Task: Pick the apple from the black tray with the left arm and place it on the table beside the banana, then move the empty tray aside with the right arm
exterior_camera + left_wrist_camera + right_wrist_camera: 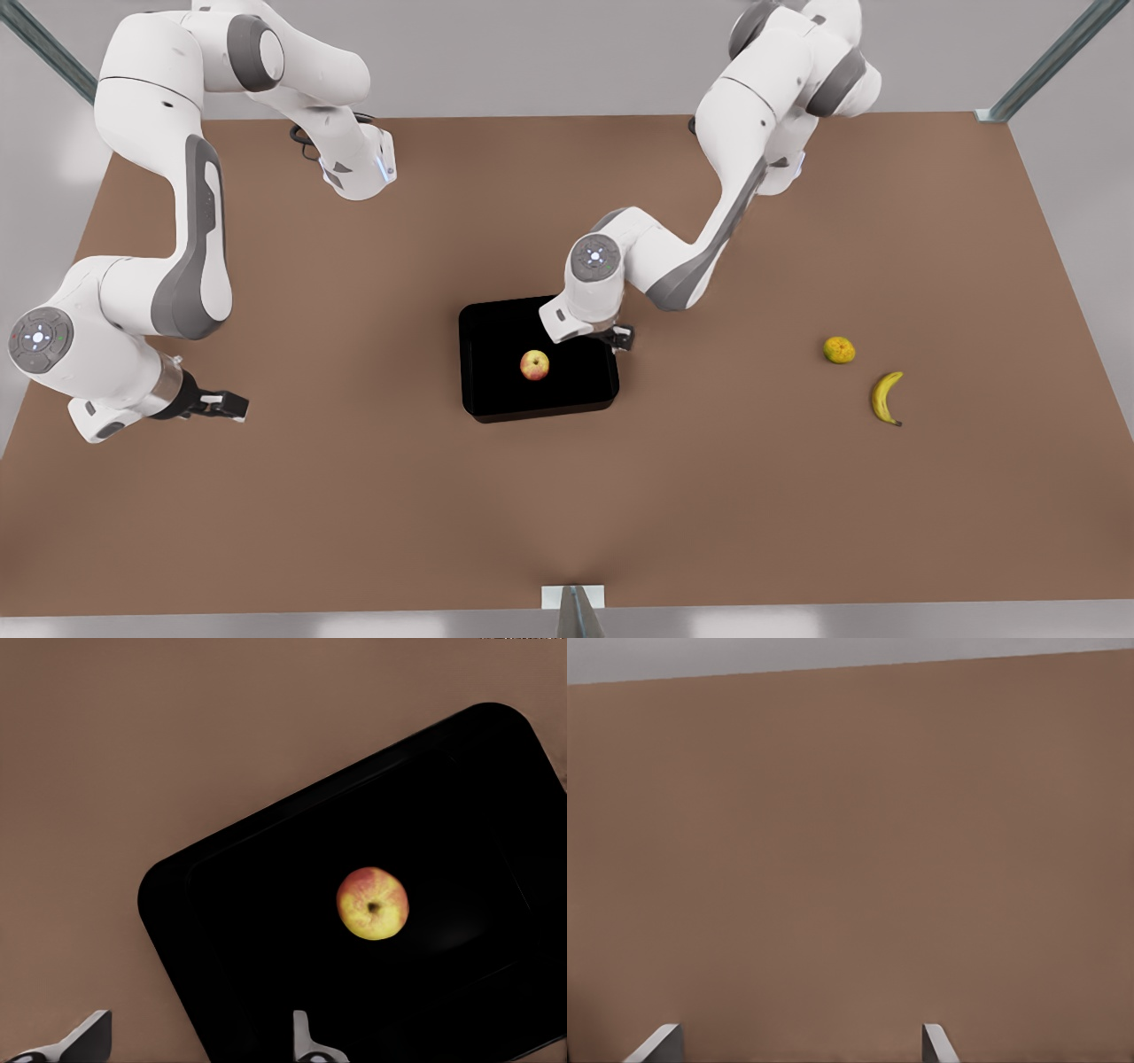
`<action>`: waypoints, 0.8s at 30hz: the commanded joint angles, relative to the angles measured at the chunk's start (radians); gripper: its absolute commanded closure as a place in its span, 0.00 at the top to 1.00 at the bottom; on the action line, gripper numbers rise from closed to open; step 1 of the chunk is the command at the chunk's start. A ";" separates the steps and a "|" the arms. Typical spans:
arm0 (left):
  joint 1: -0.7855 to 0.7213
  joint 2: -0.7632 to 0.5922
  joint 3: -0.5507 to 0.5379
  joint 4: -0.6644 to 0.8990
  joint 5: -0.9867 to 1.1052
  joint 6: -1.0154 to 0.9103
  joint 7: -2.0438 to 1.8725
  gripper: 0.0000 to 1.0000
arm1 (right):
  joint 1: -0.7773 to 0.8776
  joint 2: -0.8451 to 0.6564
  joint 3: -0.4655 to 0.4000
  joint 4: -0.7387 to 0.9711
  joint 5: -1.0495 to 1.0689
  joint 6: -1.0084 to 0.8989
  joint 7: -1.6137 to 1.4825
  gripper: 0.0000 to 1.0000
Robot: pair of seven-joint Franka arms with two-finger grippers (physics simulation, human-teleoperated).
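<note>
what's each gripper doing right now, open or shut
Left gripper: open, empty, over the black tray near the apple.
Right gripper: open, empty, waiting over bare table.

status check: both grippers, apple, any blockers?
Left gripper open over the black tray edge, short of the apple. Right gripper open, waiting over bare table. Apple unobstructed in tray.

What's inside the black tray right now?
The apple alone lies in the black tray, near its middle. The open left pincer hovers over the tray's far edge, hiding a bit of the rim.
</note>
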 commanded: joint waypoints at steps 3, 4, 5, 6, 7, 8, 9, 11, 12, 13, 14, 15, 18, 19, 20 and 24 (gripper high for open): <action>-0.053 0.167 0.005 0.222 0.035 0.098 -0.845 1.00 | 0.000 -0.001 0.001 0.000 0.000 -0.012 0.001 1.00; -0.059 0.193 0.005 0.250 0.035 0.104 -0.847 1.00 | 0.000 -0.001 0.001 0.000 0.000 -0.014 0.001 1.00; -0.075 0.235 0.008 0.291 0.044 0.105 -0.873 1.00 | 0.000 -0.001 0.001 0.000 0.000 -0.012 0.001 1.00; -0.078 0.259 0.009 0.306 0.055 0.121 -0.893 1.00 | 0.000 -0.001 0.002 0.000 0.000 -0.012 0.001 1.00; -0.081 0.269 0.011 0.308 0.056 0.124 -0.894 1.00 | 0.000 -0.001 0.002 0.000 0.000 -0.012 0.001 1.00; -0.082 0.281 0.009 0.310 0.056 0.136 -0.896 1.00 | 0.000 -0.001 0.002 0.000 0.000 -0.012 0.001 1.00; -0.095 0.302 0.014 0.313 0.058 0.138 -0.890 1.00 | 0.000 -0.001 0.002 0.000 0.000 -0.012 0.001 1.00; -0.111 0.306 0.009 0.297 0.094 0.130 -0.890 1.00 | 0.002 -0.001 0.004 0.000 -0.001 -0.012 0.001 1.00; -0.118 0.310 0.009 0.280 0.111 0.135 -0.888 1.00 | 0.002 -0.001 0.004 0.000 -0.001 -0.012 0.001 1.00; -0.119 0.310 0.008 0.273 0.119 0.135 -0.890 1.00 | 0.002 -0.001 0.002 0.000 -0.001 -0.012 0.001 1.00; -0.131 0.312 0.009 0.262 0.125 0.138 -0.887 1.00 | 0.002 -0.001 0.004 0.000 -0.001 -0.012 0.001 1.00; -0.131 0.312 0.009 0.247 0.142 0.159 -0.885 1.00 | 0.002 -0.001 0.004 0.000 -0.001 -0.012 0.001 1.00; -0.131 0.318 0.009 0.224 0.142 0.208 -0.899 1.00 | 0.002 -0.001 0.004 0.000 -0.001 -0.012 0.001 1.00; -0.131 0.325 0.009 0.225 0.142 0.220 -0.899 1.00 | 0.002 -0.001 0.004 0.000 -0.001 -0.012 0.001 1.00; -0.131 0.336 0.009 0.225 0.144 0.233 -0.899 1.00 | 0.002 -0.001 0.004 0.000 -0.001 -0.012 0.001 1.00; -0.131 0.347 0.009 0.227 0.145 0.250 -0.899 1.00 | 0.002 -0.001 0.004 0.000 -0.001 -0.012 0.001 1.00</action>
